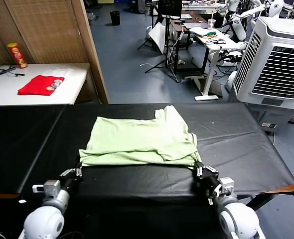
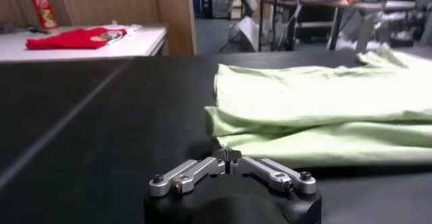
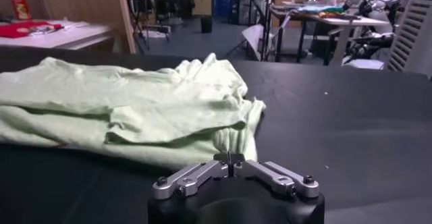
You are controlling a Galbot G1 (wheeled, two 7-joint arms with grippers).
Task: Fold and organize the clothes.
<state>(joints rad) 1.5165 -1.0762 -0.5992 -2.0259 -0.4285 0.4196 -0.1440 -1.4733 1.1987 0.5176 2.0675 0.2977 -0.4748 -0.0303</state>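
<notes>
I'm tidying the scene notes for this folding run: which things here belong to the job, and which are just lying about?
Part of the job:
- pale green shirt, partly folded on the black table
- left gripper, shut at its near left corner
- right gripper, shut at its near right corner

Just lying about:
- red cloth on the white side table
- snack can
- air cooler

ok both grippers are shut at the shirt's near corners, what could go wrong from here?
1. The left gripper sits right at the shirt's corner tip, so the pinch may be thin and slip on lifting.
2. The shirt is already doubled; either grip may hold only one layer, leaving the other behind.
3. Fabric near the right gripper is bunched, so the fold may come out crooked.
</notes>
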